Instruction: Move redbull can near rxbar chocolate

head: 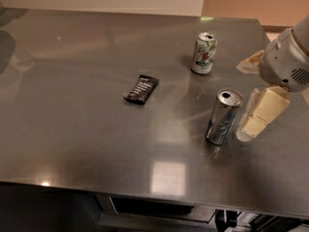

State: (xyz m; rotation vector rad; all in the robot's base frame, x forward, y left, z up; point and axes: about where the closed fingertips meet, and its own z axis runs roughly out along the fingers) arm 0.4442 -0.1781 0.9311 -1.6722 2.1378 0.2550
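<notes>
The redbull can [223,117] stands upright on the steel table [72,105], right of centre. The rxbar chocolate [141,89], a flat black bar, lies near the middle of the table, well to the can's left. My gripper [242,100] reaches in from the right edge, open and empty. Its lower cream finger [258,114] sits just to the right of the can, close to it. The upper finger [250,62] is farther back.
A white-and-green can [203,52] stands upright behind the redbull can, towards the table's far side. The table's front edge runs along the bottom, and a pale wall lies beyond the far edge.
</notes>
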